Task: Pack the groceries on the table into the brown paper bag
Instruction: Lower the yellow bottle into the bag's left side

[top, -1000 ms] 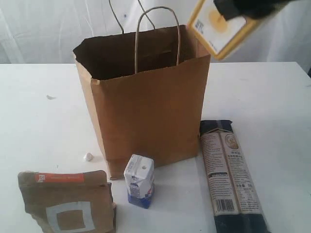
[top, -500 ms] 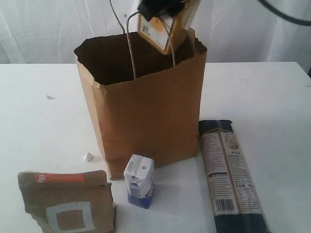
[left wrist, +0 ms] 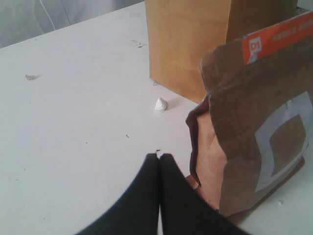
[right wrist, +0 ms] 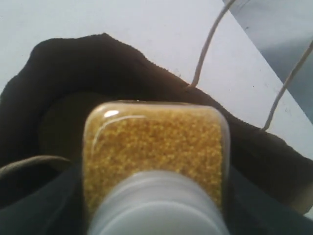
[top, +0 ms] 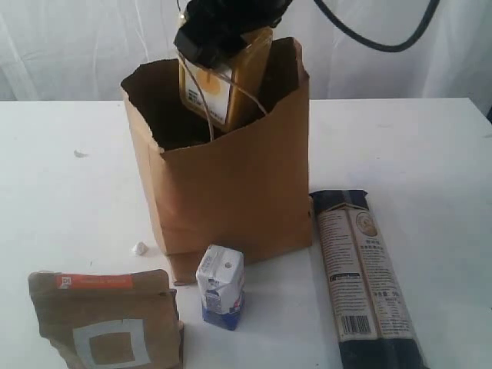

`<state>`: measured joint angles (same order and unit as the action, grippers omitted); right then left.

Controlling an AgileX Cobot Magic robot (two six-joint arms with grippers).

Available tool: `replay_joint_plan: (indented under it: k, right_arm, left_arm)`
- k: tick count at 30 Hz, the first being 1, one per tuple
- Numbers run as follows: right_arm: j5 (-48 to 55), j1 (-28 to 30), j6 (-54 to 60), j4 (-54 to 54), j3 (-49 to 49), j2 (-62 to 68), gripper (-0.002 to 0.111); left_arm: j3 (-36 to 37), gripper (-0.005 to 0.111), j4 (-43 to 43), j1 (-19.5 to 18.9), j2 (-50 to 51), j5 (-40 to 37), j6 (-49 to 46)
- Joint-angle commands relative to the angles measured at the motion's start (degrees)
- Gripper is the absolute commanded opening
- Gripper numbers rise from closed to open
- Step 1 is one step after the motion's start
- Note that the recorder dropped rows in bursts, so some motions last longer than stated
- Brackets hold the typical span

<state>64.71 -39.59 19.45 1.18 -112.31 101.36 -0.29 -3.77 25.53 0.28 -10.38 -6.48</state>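
Clamping the yellow white-capped bottle [top: 224, 86] near its cap, the right claw [top: 221, 34] dips it into the brown paper bag [top: 231, 192], upper centre. The bottle looks rigid, probably slick and weighty. The left claw [left wrist: 160, 164] is pressed together.

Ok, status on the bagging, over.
Right gripper shut on yellow white-capped bottle, partly inside tall brown paper bag. Left gripper shut beside brown kraft pouch. Handle crosses bottle.

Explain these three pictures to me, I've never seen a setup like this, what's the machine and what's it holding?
It's a robot with two arms, each ending in a gripper. One picture looks at the whole table; the other two come from cameras on the wrists. The right gripper holds a yellow bottle in the mouth of a paper bag. The left gripper, closed and empty, sits near a brown pouch. A small carton and a pasta pack sit by the bag.
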Motion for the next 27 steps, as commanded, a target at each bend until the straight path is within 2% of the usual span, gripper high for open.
replay_joint_plan:
  k: [1,12,14,18,20,27]
  right_arm:
    - [-2.1,0.2,-1.8,0.5,-1.2,0.0,0.000]
    - [-3.5,0.2,-3.3,5.0,-3.7,5.6,0.002]
    - [-3.5,0.2,-3.5,5.1,-3.8,6.1,0.010]
    - [-3.5,0.2,-4.3,5.5,-3.9,6.3,0.038]
    - [-3.4,0.2,-5.0,5.5,-3.9,6.3,0.048]
    - [-2.1,0.2,-6.4,5.3,-3.9,6.3,0.054]
  left_arm:
    - [0.3,0.000,-0.8,0.3,-0.3,0.2,0.2]
    - [0.3,0.000,-0.8,0.3,-0.3,0.2,0.2]
    - [0.3,0.000,-0.8,0.3,-0.3,0.2,0.2]
    - [0.3,0.000,-0.8,0.3,-0.3,0.2,0.2]
    - [0.3,0.000,-0.8,0.3,-0.3,0.2,0.2]
    - [0.3,0.000,-0.8,0.3,-0.3,0.2,0.2]
